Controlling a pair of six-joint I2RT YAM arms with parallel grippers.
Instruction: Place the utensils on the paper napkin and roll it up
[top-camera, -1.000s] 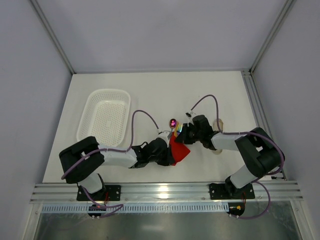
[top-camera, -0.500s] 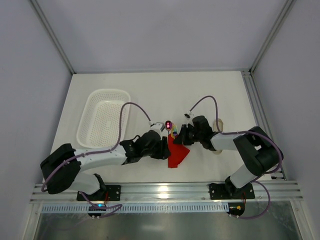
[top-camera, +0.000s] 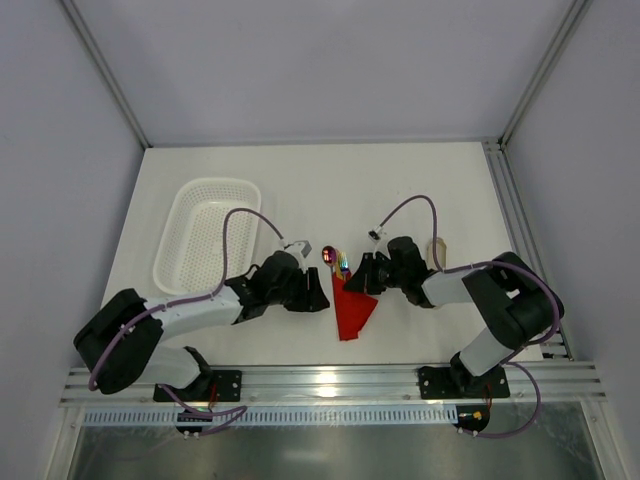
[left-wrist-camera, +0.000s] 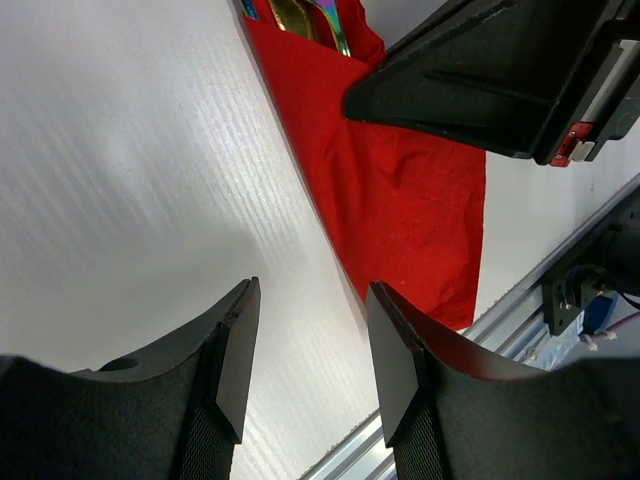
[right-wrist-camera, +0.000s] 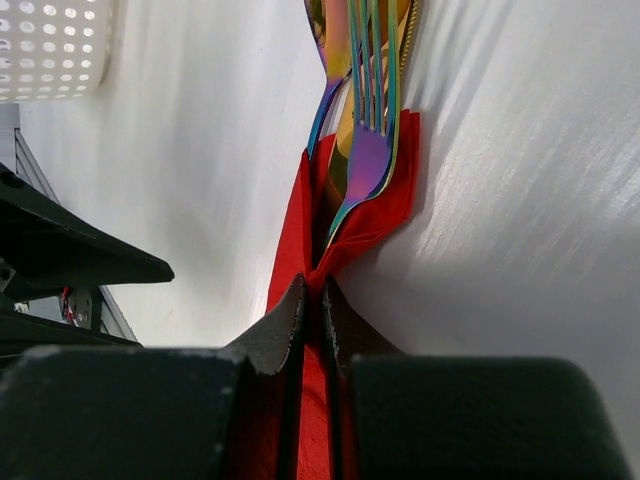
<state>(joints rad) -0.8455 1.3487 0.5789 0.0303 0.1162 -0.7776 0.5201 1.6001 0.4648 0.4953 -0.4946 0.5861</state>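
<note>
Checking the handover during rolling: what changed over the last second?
The left gripper drew back leftward off the paper napkin and now sits open, empty. The right gripper stays shut on the napkin's folded edge; the utensils remain tucked inside, heads poking out.

Utensils (top-camera: 336, 261) tucked in napkin (top-camera: 353, 312) rear end; basket (top-camera: 218, 183) left, well apart.

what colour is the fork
Iridescent rainbow: purple, blue and yellow-green fork, clearest in the right wrist view.
</note>
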